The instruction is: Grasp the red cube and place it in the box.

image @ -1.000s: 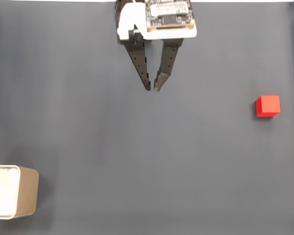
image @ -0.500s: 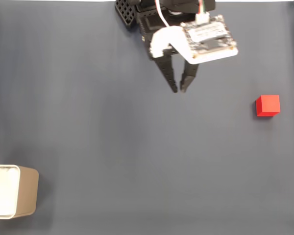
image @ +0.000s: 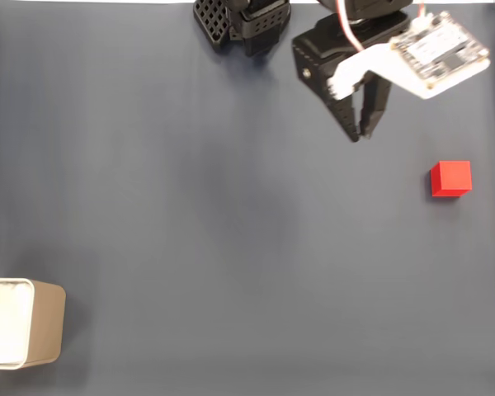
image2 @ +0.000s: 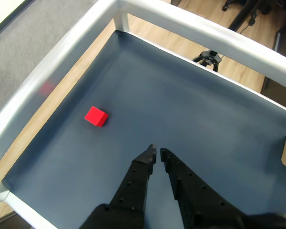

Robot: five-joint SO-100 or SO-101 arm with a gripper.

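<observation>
While the red cube (image: 451, 179) sits untouched on the dark surface (image: 231, 247), far from the box (image: 23, 322), the fingers (image: 360, 133), nearly closed and empty, hover nearby; approaching, they must open first.

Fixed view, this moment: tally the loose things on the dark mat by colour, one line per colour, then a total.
Red: 1, the red cube near the mat's right edge, also in the wrist view
Beige: 1, the box at the lower left edge, partly cut off
Total: 2
</observation>
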